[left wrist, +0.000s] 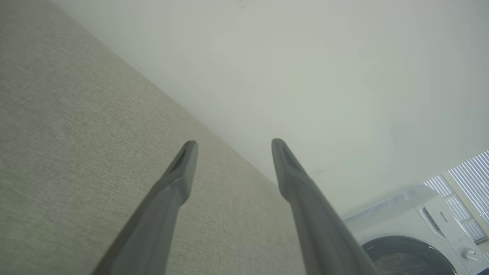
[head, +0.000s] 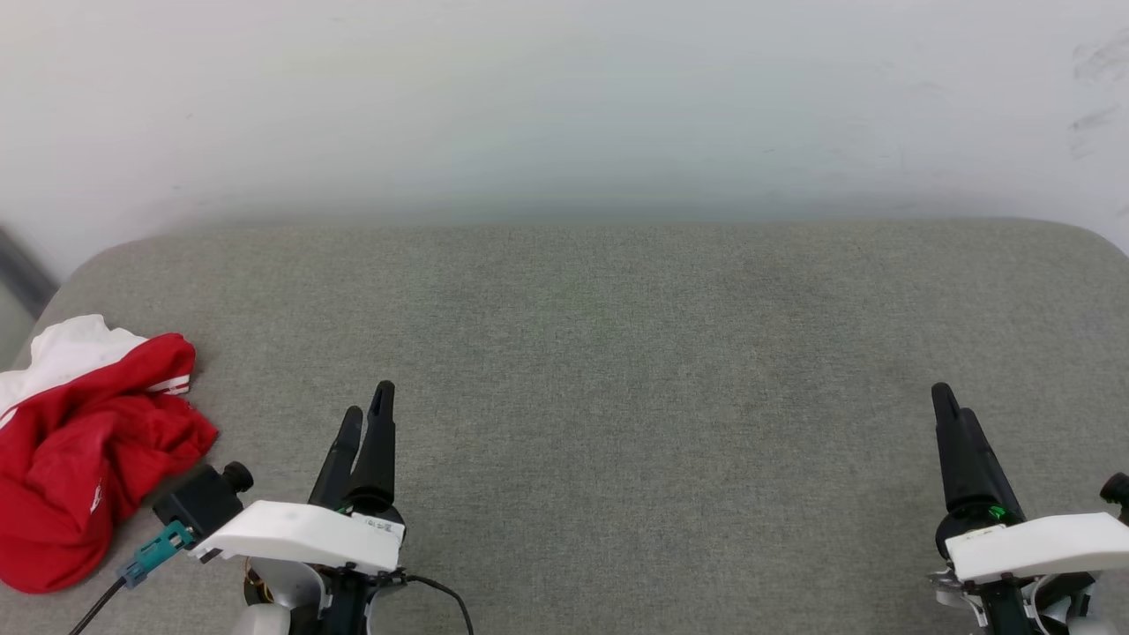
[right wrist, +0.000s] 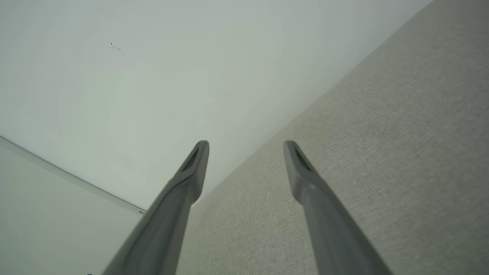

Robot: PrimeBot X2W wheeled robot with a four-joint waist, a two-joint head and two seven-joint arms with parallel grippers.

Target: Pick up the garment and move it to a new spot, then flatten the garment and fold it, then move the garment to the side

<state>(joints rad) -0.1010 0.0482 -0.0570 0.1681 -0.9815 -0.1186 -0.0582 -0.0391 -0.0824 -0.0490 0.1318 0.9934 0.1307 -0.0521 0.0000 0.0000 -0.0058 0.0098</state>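
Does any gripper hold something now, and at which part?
Nothing is held. Both the left gripper and right gripper are open, apart from the crumpled garment.

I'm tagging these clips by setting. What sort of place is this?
Probably a laundry room or a home-like test space: a front-loading washing machine stands near a grey fabric-covered surface against a plain white wall, and a crumpled red-and-white garment lies on it.

A grey fabric surface [head: 617, 370] meets a white wall [head: 564, 106]; a washing machine [left wrist: 405, 221] (front-loading) stands near slatted blinds [left wrist: 470, 172].
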